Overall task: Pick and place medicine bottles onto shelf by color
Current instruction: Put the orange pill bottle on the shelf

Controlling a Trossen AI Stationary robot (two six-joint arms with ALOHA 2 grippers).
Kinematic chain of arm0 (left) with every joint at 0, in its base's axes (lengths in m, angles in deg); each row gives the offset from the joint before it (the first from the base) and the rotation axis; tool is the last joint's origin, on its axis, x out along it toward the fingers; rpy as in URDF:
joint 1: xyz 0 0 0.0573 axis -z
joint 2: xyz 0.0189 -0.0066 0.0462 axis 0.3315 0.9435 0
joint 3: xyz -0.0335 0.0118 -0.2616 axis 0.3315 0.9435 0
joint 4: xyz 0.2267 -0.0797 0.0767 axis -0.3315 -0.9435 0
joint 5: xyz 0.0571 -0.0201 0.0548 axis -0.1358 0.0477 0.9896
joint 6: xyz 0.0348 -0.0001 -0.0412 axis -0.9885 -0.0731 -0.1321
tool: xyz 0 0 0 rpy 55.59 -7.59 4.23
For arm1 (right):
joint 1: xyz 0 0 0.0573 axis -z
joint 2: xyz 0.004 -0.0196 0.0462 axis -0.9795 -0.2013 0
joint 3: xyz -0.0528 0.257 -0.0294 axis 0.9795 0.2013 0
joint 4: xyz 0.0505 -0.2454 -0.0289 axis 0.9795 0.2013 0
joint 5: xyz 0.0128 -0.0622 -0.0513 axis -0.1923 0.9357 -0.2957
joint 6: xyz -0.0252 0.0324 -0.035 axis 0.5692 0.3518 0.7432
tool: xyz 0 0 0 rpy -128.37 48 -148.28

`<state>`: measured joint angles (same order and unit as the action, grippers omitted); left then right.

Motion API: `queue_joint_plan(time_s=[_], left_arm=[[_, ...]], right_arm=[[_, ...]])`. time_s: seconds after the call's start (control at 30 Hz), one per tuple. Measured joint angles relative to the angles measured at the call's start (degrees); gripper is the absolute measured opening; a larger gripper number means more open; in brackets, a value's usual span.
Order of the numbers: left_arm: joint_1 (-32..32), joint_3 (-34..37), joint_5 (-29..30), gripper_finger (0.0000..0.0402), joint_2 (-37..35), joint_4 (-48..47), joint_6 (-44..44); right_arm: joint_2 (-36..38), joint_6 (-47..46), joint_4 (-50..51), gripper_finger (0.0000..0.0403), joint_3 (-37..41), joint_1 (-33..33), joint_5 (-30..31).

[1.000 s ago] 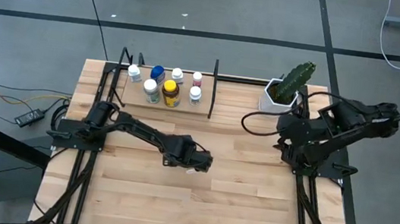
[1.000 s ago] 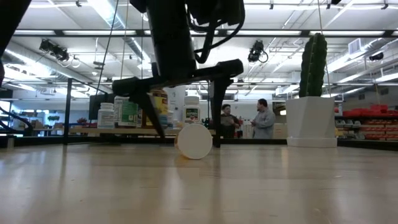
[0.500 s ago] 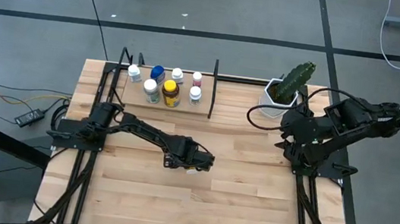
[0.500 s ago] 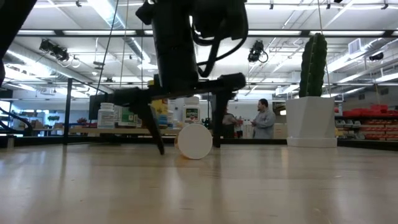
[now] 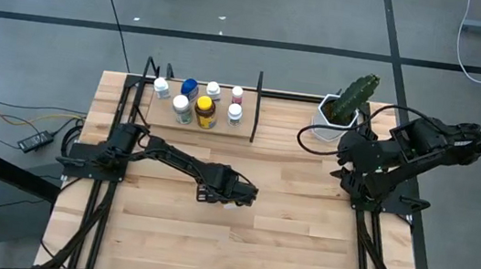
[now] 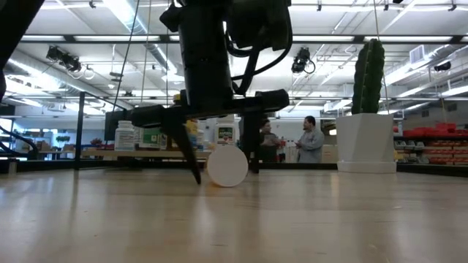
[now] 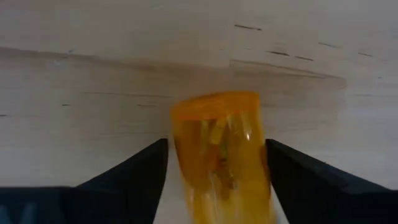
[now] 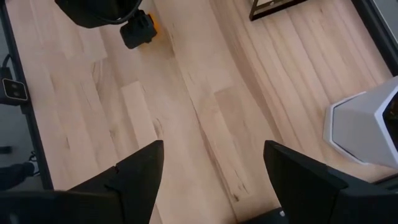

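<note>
Left hand (image 7: 217,180) down at the counter's (image 5: 301,243) middle, fingers apart on either side of a small orange pill bottle (image 7: 221,155) lying on its side with its white cap toward the near edge — not yet clamped. Seven bottles (image 5: 196,101) already standing on the shelf (image 5: 243,127) at the far-left corner. By the look of it, one bottle left to lift and place by colour. Right hand (image 8: 211,180) parked above the right edge, fingers apart, empty, just beside the cactus pot (image 5: 331,116).
</note>
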<state>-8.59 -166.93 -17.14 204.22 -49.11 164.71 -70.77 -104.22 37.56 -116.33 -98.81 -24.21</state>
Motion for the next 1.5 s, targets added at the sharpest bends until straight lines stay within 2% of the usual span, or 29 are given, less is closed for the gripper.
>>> queue_joint_plan(time_s=[0.33,0.63,0.83,1.0,1.17,1.3,1.5], left_arm=[[0.0,0.0,-0.5,0.0218,0.0,0.7,0.0],[-0.3,0.0,-8.8,0.0210,-0.2,3.4,-1.7],[-1.9,0.0,-19.1,0.0209,-1.0,3.6,-6.4],[-4.4,0.0,-32.6,0.0200,-1.7,3.2,-12.1],[-7.0,0.0,-46.2,0.0208,-1.7,2.9,-17.6],[-8.5,0.0,-50.5,0.0210,-1.7,2.2,-20.8],[-10.1,0.0,-51.9,0.0206,-1.7,1.8,-25.0]], right_arm=[[0.0,0.6,0.0,0.0282,0.0,0.0,0.0],[0.0,0.7,0.0,0.0282,0.0,0.0,0.0],[0.0,1.3,0.0,0.0282,0.0,0.0,0.2],[0.0,1.5,0.0,0.0282,0.0,0.0,0.2],[0.0,1.5,0.0,0.0282,0.0,0.0,0.2],[0.0,1.5,0.0,0.0282,0.0,0.0,0.2],[0.0,1.3,0.0,0.0282,0.0,0.0,0.2]])
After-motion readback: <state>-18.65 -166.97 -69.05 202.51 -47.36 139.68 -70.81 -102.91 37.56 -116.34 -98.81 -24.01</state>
